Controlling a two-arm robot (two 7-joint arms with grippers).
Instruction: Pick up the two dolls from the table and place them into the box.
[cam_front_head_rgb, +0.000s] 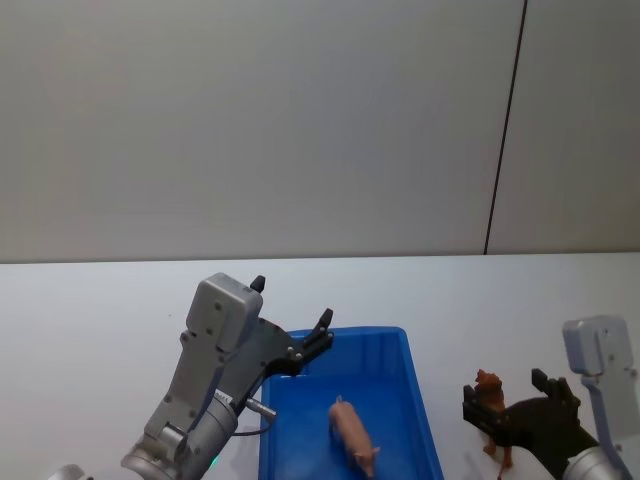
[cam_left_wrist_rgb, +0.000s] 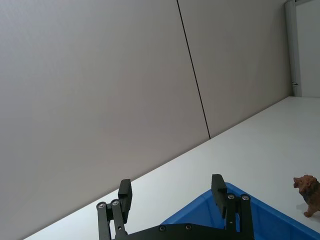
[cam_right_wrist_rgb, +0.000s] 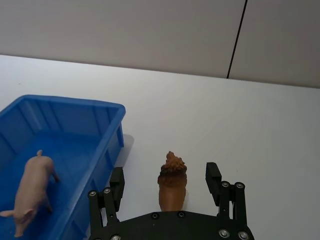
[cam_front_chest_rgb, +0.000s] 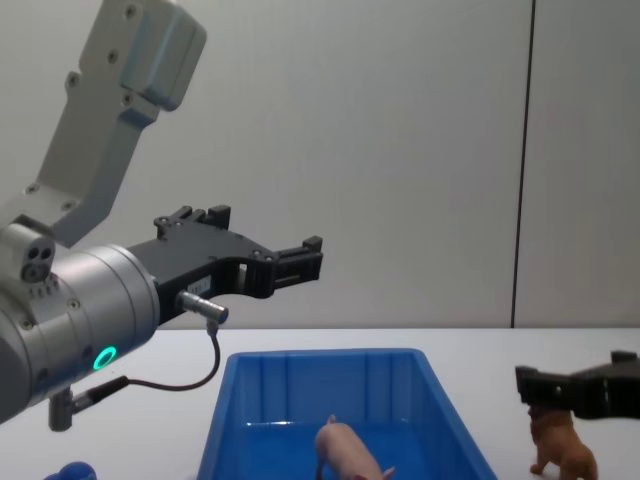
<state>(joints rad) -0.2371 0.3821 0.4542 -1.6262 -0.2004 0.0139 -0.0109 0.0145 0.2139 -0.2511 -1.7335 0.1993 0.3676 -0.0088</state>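
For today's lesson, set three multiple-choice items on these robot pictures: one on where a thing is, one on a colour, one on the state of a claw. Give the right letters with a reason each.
1. Where is the pink pig?
A) inside the box
B) behind the box
C) hanging in the air

2. What colour is the box?
A) red
B) blue
C) green

3. How does the right claw stand at the brown lion?
A) shut on it and lifting it
B) shut, well away from it
C) open, a finger on either side of it

Answers:
1 A, the pig lies on the box's floor.
2 B, its walls are bright blue.
3 C, the lion stands on the white table between the spread fingers. The left claw hangs open and empty above the box.
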